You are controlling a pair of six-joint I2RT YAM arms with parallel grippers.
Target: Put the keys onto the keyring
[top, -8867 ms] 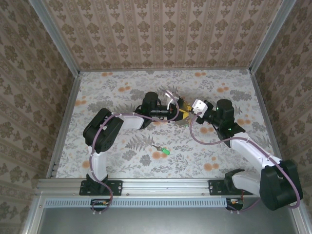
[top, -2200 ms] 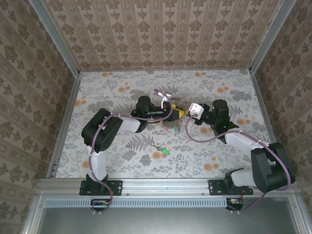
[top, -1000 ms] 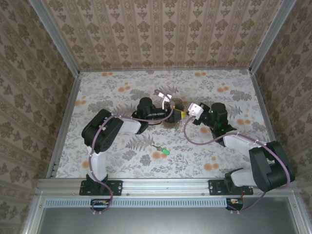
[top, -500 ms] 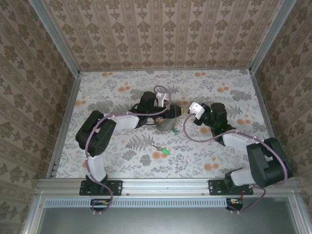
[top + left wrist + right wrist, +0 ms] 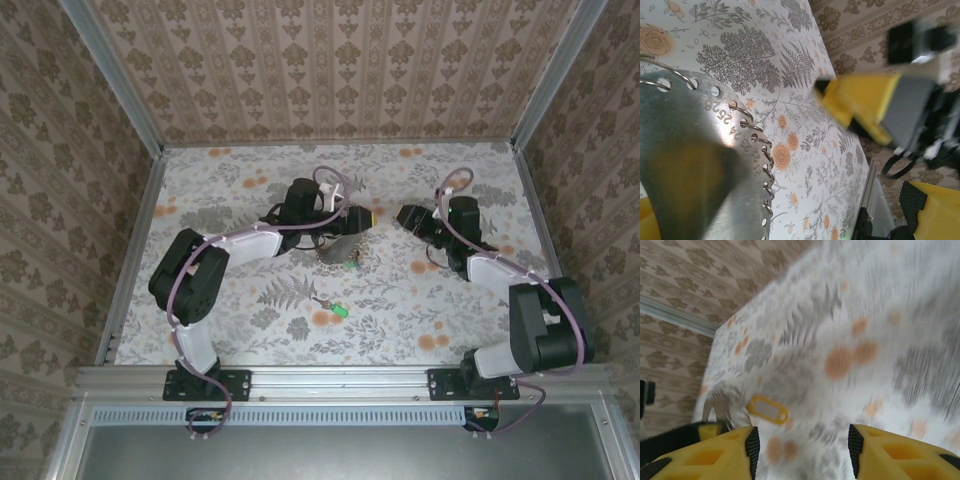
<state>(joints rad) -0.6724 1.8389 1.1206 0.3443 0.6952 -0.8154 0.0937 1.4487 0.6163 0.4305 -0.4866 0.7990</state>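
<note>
The main risk is that the keyring point(image 5: 766, 162) shifts when a key is pushed at it, because nothing clamps it. The left gripper point(image 5: 352, 228) has its fingers spread wide. The thin wire, looped through the holes of a grey metal plate point(image 5: 685, 150), lies between them, clear of both fingers. The right gripper point(image 5: 800, 450) is likewise open and empty, with bare table point(image 5: 880, 315) showing between its fingers and a yellow tag point(image 5: 767, 410) ahead and to one side. A green key point(image 5: 340, 312) lies loose nearer the arm bases, well apart from both grippers. It is small and flat, so it could skid or slip from a pinch.
</note>
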